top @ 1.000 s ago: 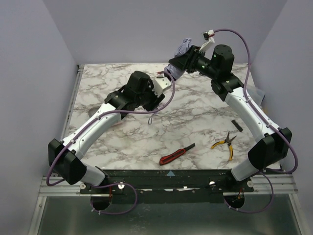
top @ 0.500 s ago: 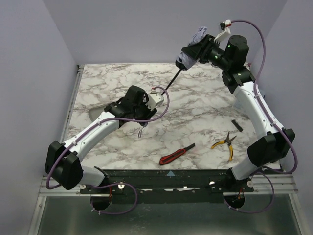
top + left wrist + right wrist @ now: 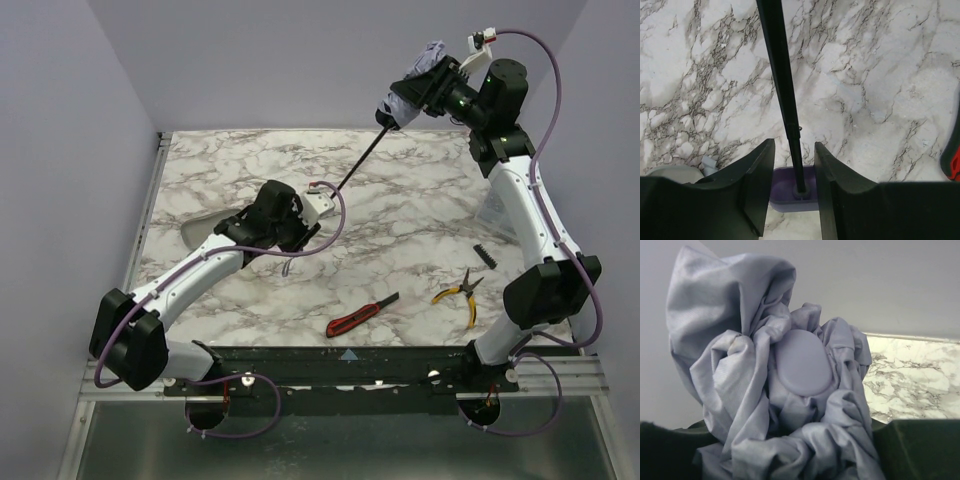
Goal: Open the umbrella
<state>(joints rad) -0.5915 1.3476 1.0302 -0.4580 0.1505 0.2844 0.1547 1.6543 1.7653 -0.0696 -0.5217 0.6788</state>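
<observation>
The umbrella stretches between both arms. Its bunched pale lavender canopy (image 3: 412, 90) is held high at the back right by my right gripper (image 3: 428, 95), which is shut on the fabric; the right wrist view shows the folds and oval top cap (image 3: 802, 362). A thin black shaft (image 3: 356, 167) runs down-left to the lavender handle (image 3: 795, 190), which sits between the fingers of my left gripper (image 3: 308, 215). In the left wrist view the shaft (image 3: 782, 85) rises from the handle and my left gripper (image 3: 794, 172) is partly open around it.
A red-and-black utility knife (image 3: 361, 315) lies near the front edge. Yellow-handled pliers (image 3: 458, 291) and a small black comb-like piece (image 3: 485, 255) lie at the right. A wrist cord (image 3: 290, 262) hangs under the left gripper. Walls close the table on three sides.
My right gripper has pulled the canopy up and to the right, away from the left gripper. The black shaft has lengthened between them. The left gripper has shifted slightly toward me.
</observation>
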